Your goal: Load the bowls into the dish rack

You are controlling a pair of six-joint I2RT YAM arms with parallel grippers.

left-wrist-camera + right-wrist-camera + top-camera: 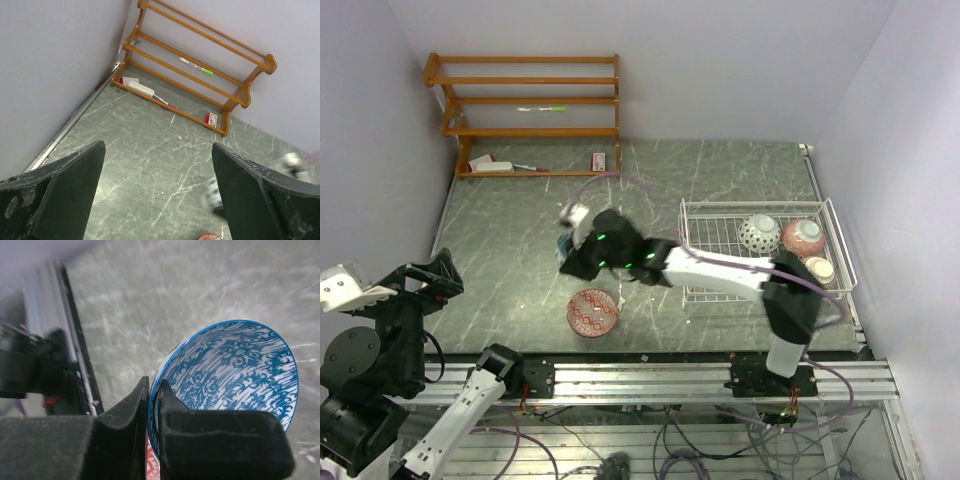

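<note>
Three bowls (804,237) sit in the dish rack (760,205), so the right gripper (152,390) pinches the blue bowl (235,370) by its rim for carrying; the left gripper (156,150) gapes empty.

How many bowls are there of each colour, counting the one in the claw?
Blue bowl: 1, pinched by the right claw
Black-and-white bowl: 1, in the dish rack
Red or pink bowls: 2, one in the rack, the other on the table
Beige bowl: 1, in the rack
Total: 5
</note>
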